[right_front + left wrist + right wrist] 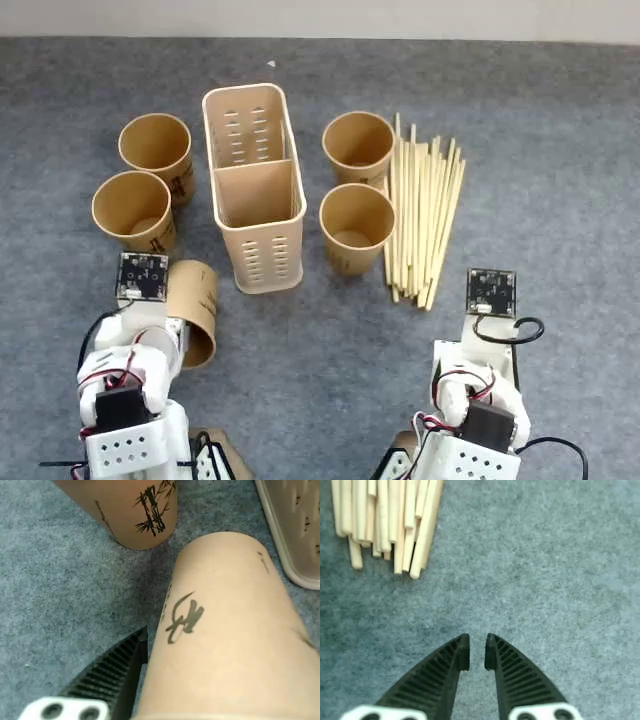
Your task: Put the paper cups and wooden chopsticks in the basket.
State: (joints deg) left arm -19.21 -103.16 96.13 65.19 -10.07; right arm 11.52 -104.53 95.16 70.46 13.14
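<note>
Jaws of the left gripper (150, 647): one pressed to the wall of the tipped cup (230, 630), the other hidden behind it; not a grip. Cup lies on its side near the basket (255, 190). Step: first cup; next needs a grip and a lift, then a carry over the basket. Left arm low, folded. Right gripper (476, 652) nearly closed, empty, near the chopsticks (390, 520).

Right claw (476, 652), tips almost touching

Looks like robotics lab bench setup: grey carpet-covered bench (560, 140), two small arms (478, 420), exposed wiring (108, 380), bare wall (400, 18).
</note>
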